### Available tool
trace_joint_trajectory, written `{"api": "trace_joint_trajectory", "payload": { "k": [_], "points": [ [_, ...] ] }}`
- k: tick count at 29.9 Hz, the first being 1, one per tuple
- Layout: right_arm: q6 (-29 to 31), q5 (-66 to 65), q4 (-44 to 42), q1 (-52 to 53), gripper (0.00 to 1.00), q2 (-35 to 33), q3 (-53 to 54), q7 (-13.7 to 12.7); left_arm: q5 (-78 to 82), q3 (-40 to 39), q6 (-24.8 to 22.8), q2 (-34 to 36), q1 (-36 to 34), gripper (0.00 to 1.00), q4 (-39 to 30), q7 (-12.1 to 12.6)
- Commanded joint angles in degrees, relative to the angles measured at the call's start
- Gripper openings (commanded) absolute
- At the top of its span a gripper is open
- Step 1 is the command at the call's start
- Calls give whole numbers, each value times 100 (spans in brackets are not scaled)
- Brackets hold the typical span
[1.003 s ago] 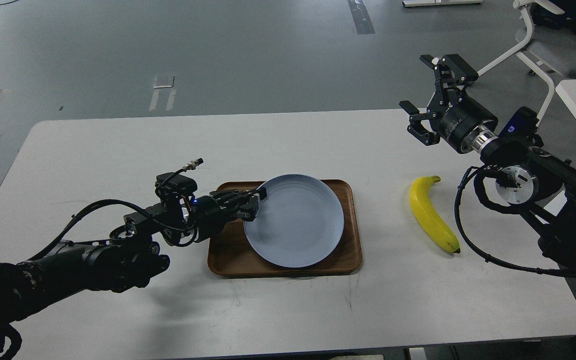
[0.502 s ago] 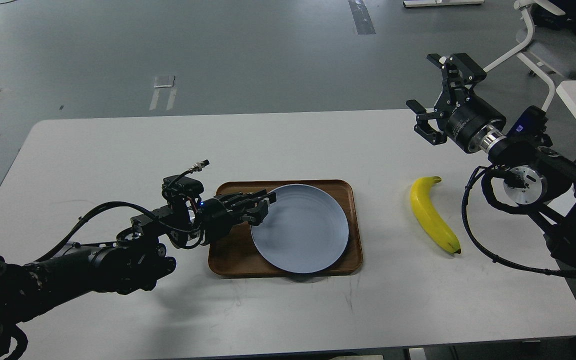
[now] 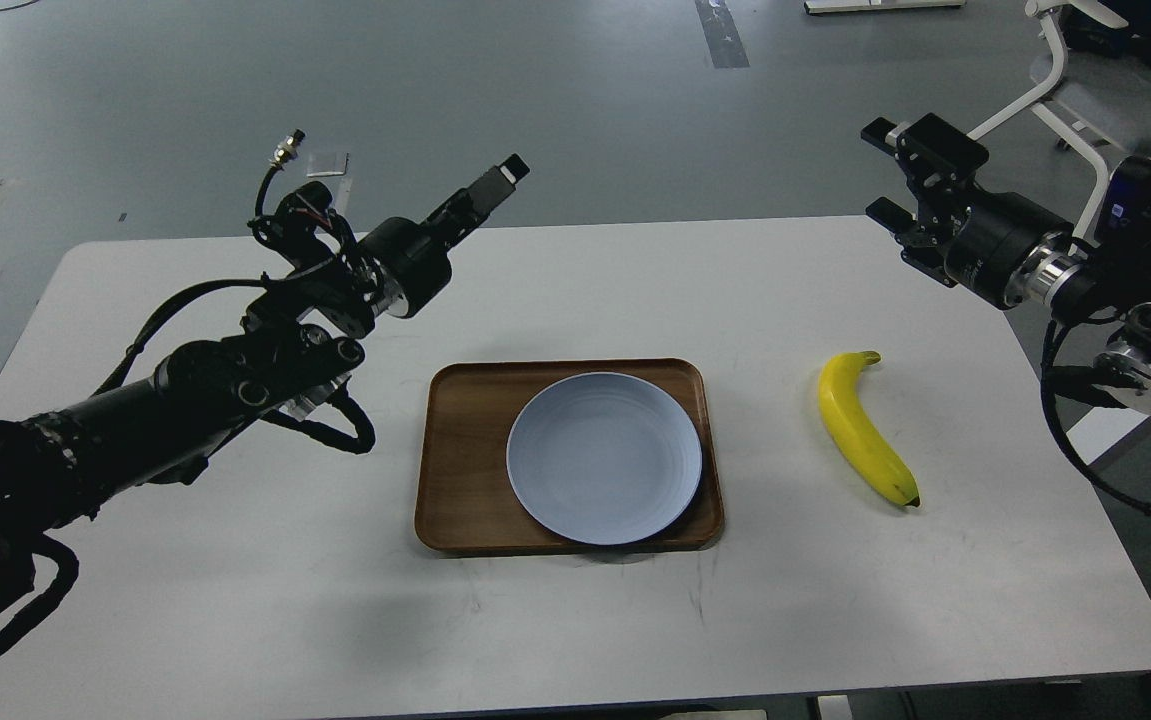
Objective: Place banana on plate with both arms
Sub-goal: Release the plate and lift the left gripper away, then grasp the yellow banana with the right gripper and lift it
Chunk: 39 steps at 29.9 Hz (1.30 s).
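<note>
The banana [image 3: 865,427] lies flat on the white table [image 3: 235,580], to the right of the wooden tray [image 3: 460,455] and well apart from it. Its short stem points to the far side of the table and its dark tip points to the near side, a little more to the right. Nothing touches the banana. The plate [image 3: 603,457] rests inside the tray, in the right part of it, so that a wide strip of bare wood shows on the left side, and the plate has nothing on it. The left gripper [image 3: 495,185] is raised above the far left part of the table, away from the tray and the plate, and it points up and to the right. It is seen almost along its length, so I cannot tell whether its fingers are apart or together; nothing is visible in it. The right gripper [image 3: 900,170] is also raised, over the far right corner of the table, beyond the banana and well apart from it. Its two black fingers stand apart from each other, with a clear gap between them, and they hold nothing. Behind the table is grey floor, and a white chair [image 3: 1075,70] stands at the upper right.
</note>
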Motion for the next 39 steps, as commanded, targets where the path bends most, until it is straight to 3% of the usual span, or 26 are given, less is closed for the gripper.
{"api": "trace_joint_trajectory", "payload": {
  "k": [1,2,5,11,23,27,29,33,39],
  "points": [
    [-18,-2132,116,10,97,-446,-548,9,-1238,-700,-524,133,-84,98,-3,344],
    [-35,-2661,116,2,96,-552,-680,17,-1503,-1060,-613,203,-40,98,-2,756],
    [-132,-3131,108,-51,93,-623,-970,26,-1672,-1809,-693,300,109,98,-20,1479],
    [-431,-3151,-103,-147,91,-255,-1428,9,-1672,-2048,-772,484,347,98,-99,1516],
    [-457,-3185,-850,-482,88,554,-1605,17,-1681,-2057,-763,924,584,98,-539,1552],
    [-615,-3203,-1272,-447,78,800,-1622,17,-1733,-2118,-781,924,619,98,-539,1578],
    [-712,-3220,-1378,-420,65,906,-1666,17,-1935,-2320,-886,924,646,98,-547,1630],
    [-730,-3238,-1483,-272,32,1082,-1964,26,-2120,-2461,-1106,933,655,98,-547,1903],
    [-747,-3238,-1501,-25,22,1100,-2351,289,-2121,-2462,-1255,942,655,98,-547,1921]
  ]
}}
